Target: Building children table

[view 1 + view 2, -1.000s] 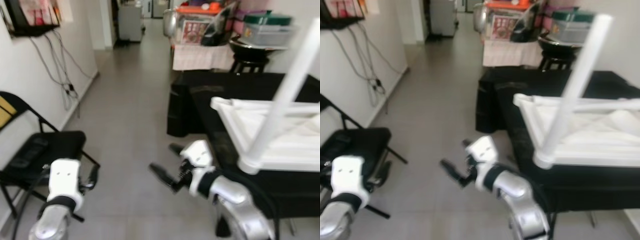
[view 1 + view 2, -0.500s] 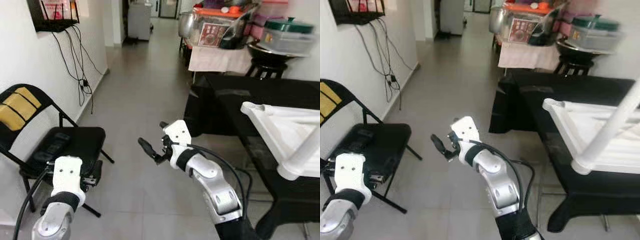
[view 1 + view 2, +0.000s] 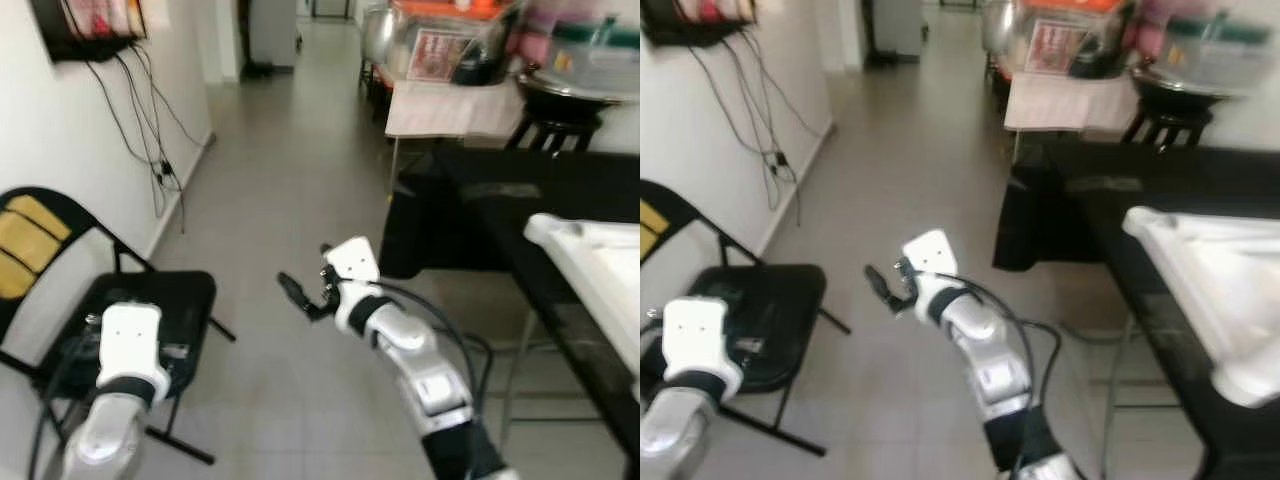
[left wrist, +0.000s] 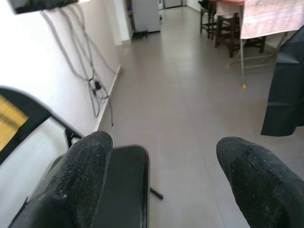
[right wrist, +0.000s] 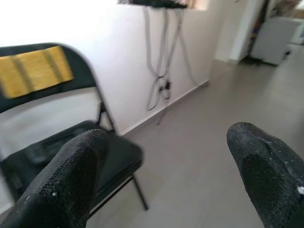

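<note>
The white wooden children's table (image 3: 598, 270) is lying upside down on the black-covered table (image 3: 530, 195), on the robot's right. The right gripper (image 3: 303, 296) is hanging over the floor, fingers apart, holding nothing. The left gripper (image 4: 161, 190) is gaping above the black folding chair (image 3: 150, 300). I think the robot should turn right, slowly.

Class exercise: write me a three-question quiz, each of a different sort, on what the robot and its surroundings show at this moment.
1. True or false: the right gripper holds a white table leg.
2. What stands by the wall on the robot's left? A) folding chair B) ladder C) bin
3. Fill in: the upturned white children's table lies on a ____ table.

Key: 1 false, its fingers are open and hold nothing; 2 A; 3 black.
</note>
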